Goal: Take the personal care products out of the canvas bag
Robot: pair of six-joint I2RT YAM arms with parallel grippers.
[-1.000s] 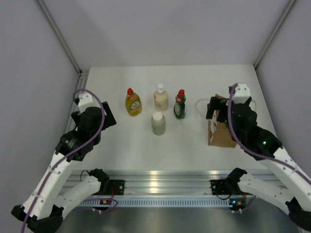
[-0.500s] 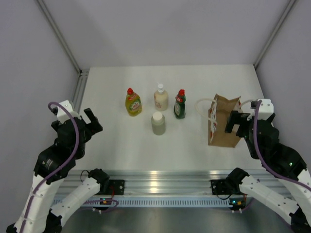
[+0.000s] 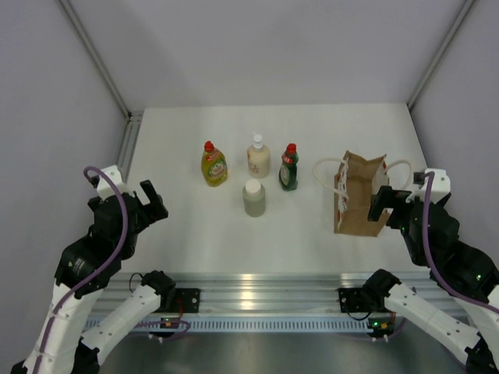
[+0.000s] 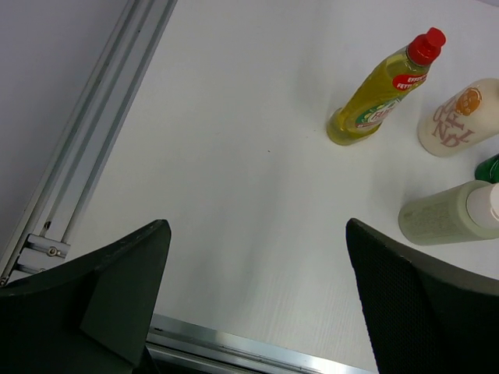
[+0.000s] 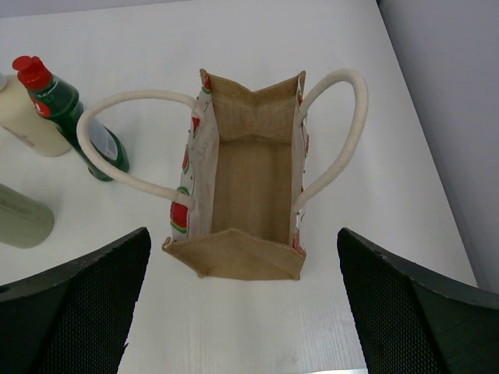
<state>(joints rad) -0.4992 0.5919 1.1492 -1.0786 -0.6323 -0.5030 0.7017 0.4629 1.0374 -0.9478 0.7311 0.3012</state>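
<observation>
Empty bag found just ahead of right tool, near right edge; left tool well apart; both spread wide, nothing held.

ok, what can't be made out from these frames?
- Left wrist: dark green bottle cut by the right edge, only a sliver shows; grey-beige bottle cap partly cut too.
- Right wrist: cream bottle and the grey-beige one cut by the left edge.
- Print on the canvas bag: side panels edge-on here, too small in top view.
- Top view: bottle labels too small to read.
</observation>
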